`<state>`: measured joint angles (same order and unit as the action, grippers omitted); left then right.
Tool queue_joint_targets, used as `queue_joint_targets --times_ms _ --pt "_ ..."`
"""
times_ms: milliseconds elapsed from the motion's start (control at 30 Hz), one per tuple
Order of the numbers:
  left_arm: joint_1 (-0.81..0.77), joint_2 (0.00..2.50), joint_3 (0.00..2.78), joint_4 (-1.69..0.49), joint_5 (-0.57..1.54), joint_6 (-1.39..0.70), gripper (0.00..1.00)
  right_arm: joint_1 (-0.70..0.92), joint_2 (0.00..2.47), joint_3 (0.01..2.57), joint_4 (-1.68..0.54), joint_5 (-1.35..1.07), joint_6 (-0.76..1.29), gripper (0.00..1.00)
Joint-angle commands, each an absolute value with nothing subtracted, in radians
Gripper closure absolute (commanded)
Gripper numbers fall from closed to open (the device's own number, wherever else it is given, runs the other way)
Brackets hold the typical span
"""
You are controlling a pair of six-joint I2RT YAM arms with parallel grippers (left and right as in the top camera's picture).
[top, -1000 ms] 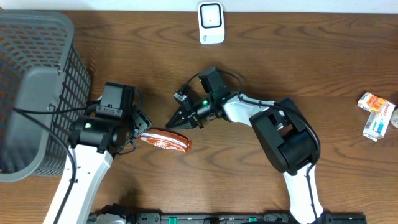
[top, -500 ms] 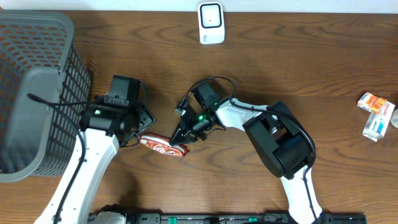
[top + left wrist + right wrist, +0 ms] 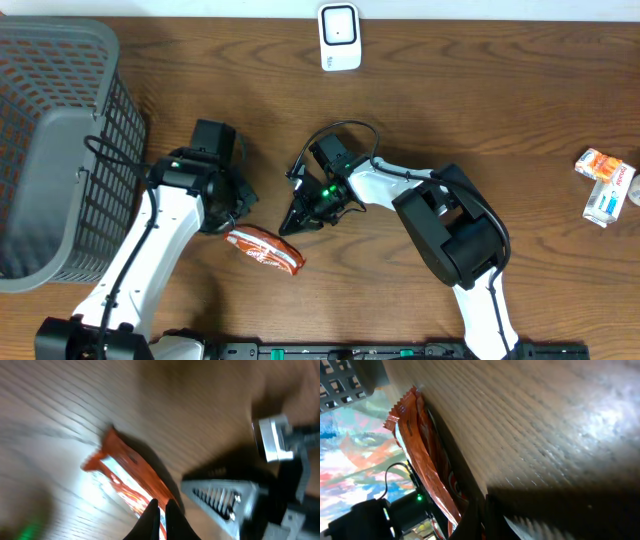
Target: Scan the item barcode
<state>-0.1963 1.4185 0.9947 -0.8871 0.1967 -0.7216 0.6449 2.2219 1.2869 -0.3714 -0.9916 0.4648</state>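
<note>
Shop checkout: scanner (image 3: 339, 37), basket (image 3: 122, 112), packaged goods (image 3: 606, 186).

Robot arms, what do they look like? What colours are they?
The left arm and right arm are white tubes with chunky black joints. Each has a tiny green light glowing on it and thin black cables looping along it. The left gripper and right gripper are black and pointy, like beaks.

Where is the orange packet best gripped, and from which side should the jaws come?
The crimped seam at the left end of the orange packet, taken from above. The packet lies low on the table, so its thin flat seam probably suits the jaws best, and the left gripper sits at that end.
</note>
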Motion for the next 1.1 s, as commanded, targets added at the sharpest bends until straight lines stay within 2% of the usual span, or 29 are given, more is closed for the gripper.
queue_joint_targets --times_ms 0,133,367,500,600,700,833,967,1067 --pt "-0.192 1.419 0.986 -0.886 0.284 -0.63 0.92 0.612 2.209 1.347 -0.37 -1.016 0.39 0.99" --pt "-0.192 1.385 0.989 -0.873 0.28 -0.563 0.92 0.579 2.172 1.419 -0.456 -1.005 0.339 0.99" --pt "-0.142 1.202 1.076 -0.873 0.276 -0.503 0.91 0.589 2.013 1.439 -0.766 -0.706 0.184 0.99" --pt "-0.121 1.047 1.14 -0.873 0.24 -0.466 0.74 0.63 1.993 1.437 -0.899 -0.7 0.174 0.99" --pt "-0.121 0.922 1.151 -0.873 0.163 -0.464 0.53 0.68 1.996 1.404 -0.907 -0.696 0.175 0.99" --pt "-0.121 0.819 1.151 -0.885 0.107 -0.464 0.38 0.743 1.998 1.375 -0.882 -0.63 0.21 0.99" --pt "-0.121 0.717 1.151 -0.905 0.058 -0.464 0.31 0.825 1.998 1.344 -0.831 -0.546 0.276 0.99" --pt "-0.121 0.655 1.151 -0.944 0.011 -0.464 0.31 0.896 1.998 1.344 -0.797 -0.504 0.314 0.99" --pt "-0.121 0.64 1.151 -0.98 -0.002 -0.464 0.31 0.933 2.007 1.343 -0.788 -0.349 0.398 0.99"
